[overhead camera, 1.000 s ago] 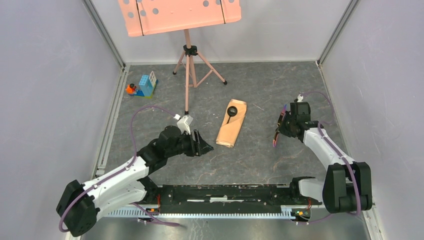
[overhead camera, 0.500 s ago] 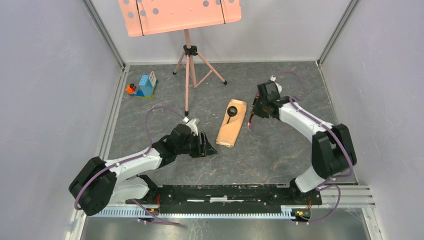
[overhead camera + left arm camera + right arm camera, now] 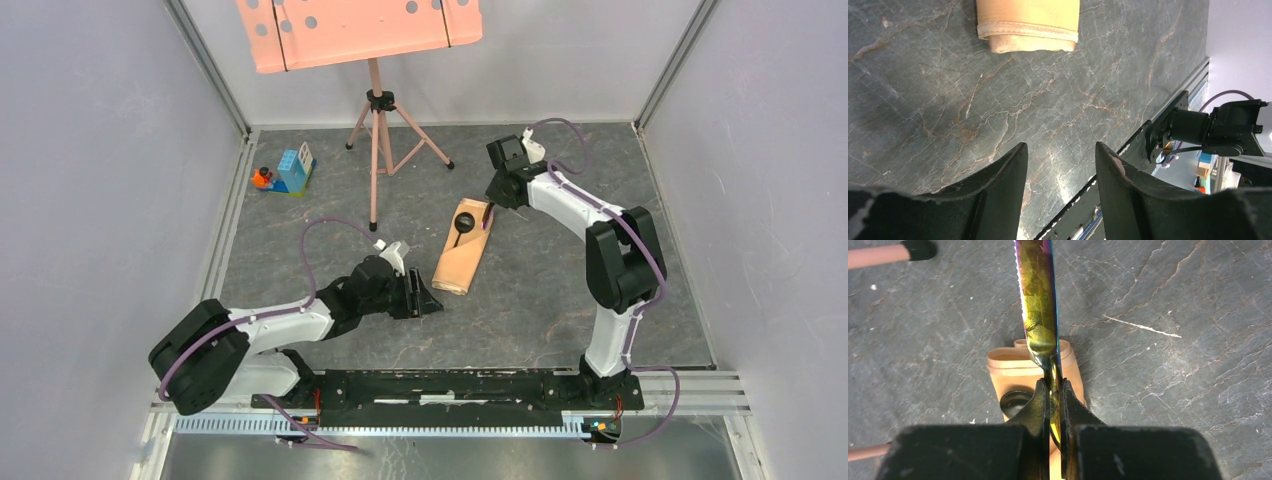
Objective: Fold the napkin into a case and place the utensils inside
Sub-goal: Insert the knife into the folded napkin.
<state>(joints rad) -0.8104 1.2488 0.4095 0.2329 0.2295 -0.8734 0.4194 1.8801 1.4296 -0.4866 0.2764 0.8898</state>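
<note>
Right gripper [image 3: 1053,395] clamped tight on 1 knife [image 3: 1038,305]; the iridescent gold-green serrated blade runs straight out ahead of the fingertips. Case [image 3: 1008,370] lies on the table [image 3: 1173,300] directly beneath those fingertips, with 1 utensil [image 3: 1015,400] on it, its round black head just left of the jaws. Left gripper [image 3: 1060,150]: fingers spread, nothing between them; the case's folded end lies ahead of it, not touching.
</note>
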